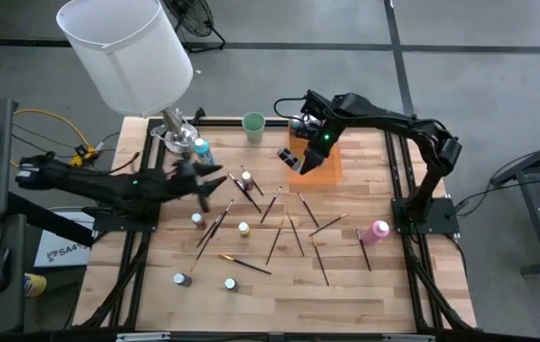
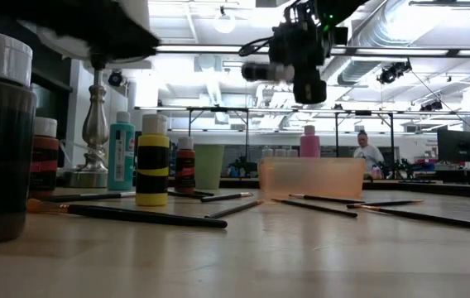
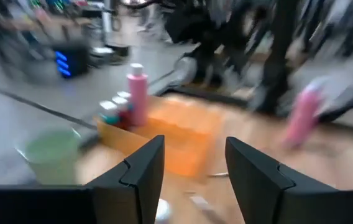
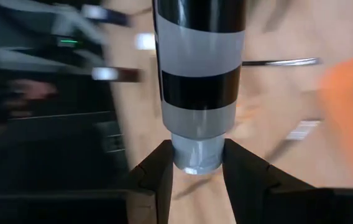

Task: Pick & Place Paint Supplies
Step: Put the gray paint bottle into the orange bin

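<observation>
One black-and-grey paint bottle (image 4: 199, 87) sits clamped in the right tool (image 4: 198, 163), above the orange bin (image 1: 316, 161).

Paint bottles (image 1: 242, 229) and brushes (image 1: 243, 263) lie scattered — tabletop (image 1: 279, 294).

Two arms of dark, near-black links and rounded joint housings, each mounted on a black frame at a table edge. A small green indicator light glows on each arm. Black cabling runs along the right arm. Left end effector (image 3: 192, 177): two matte black, angular fingers. Right end effector (image 4: 196, 168): two matching dark tapered fingers.
</observation>
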Action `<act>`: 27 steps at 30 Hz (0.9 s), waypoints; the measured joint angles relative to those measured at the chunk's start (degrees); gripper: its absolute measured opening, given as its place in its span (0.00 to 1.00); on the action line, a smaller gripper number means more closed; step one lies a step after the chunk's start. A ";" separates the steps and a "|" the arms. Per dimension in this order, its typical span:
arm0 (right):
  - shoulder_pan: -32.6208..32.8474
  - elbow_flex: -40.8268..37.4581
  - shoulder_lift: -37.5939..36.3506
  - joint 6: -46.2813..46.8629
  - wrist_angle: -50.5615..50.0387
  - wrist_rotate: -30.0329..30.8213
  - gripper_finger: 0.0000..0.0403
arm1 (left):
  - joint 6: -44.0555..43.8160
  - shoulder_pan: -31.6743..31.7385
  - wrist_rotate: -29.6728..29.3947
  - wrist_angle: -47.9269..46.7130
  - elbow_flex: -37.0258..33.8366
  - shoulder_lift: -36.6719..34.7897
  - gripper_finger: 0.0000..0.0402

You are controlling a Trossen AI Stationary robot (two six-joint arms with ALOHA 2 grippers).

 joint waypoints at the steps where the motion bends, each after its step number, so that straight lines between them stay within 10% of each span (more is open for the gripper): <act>1: 0.02 0.00 0.00 0.47 0.03 -3.00 0.28 | 4.40 0.00 -1.29 -1.15 3.27 3.50 0.42; 13: 2.73 0.02 1.42 8.04 6.77 -11.48 0.28 | 48.88 6.07 -9.17 -14.64 36.83 33.60 0.42; 27: -0.27 0.00 1.29 9.09 8.10 -10.21 0.28 | 62.80 5.58 -9.44 -25.76 41.81 37.04 0.42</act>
